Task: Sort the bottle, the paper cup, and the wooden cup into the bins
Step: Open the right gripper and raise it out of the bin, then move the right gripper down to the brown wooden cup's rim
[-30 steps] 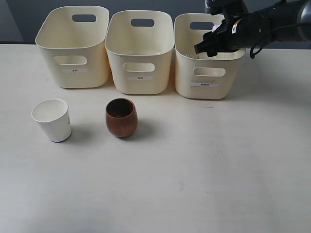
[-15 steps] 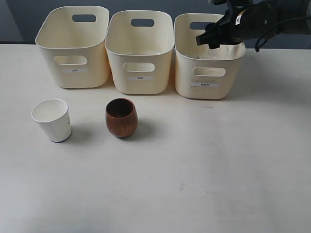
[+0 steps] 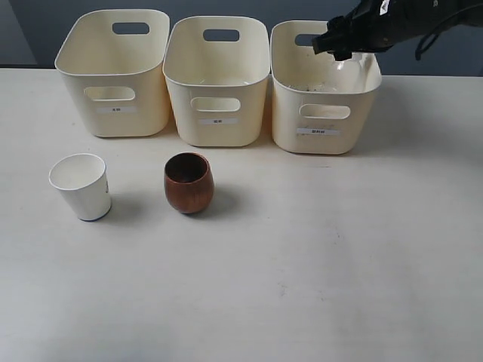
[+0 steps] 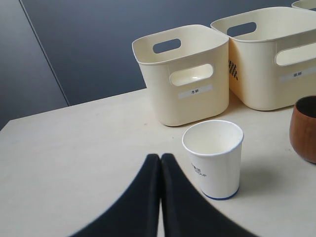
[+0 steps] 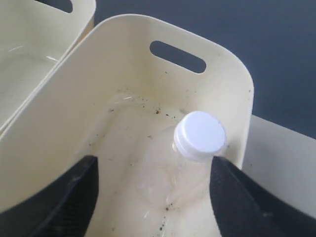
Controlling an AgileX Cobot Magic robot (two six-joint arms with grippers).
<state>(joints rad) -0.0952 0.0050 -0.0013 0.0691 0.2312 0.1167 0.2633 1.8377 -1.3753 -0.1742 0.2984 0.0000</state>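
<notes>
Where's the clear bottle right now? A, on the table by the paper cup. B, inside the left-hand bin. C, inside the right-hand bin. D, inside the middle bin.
C: the right wrist view shows the bottle inside the right-hand bin, its white cap uppermost.

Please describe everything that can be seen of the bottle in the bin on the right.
The bottle is small, of clear plastic, without a label, closed by a white screw cap. It leans inside the right-hand bin, cap upward and close to a corner of the wall, its base toward the speckled floor. The right gripper hangs above with jaws wide open; nothing grips the bottle.
</notes>
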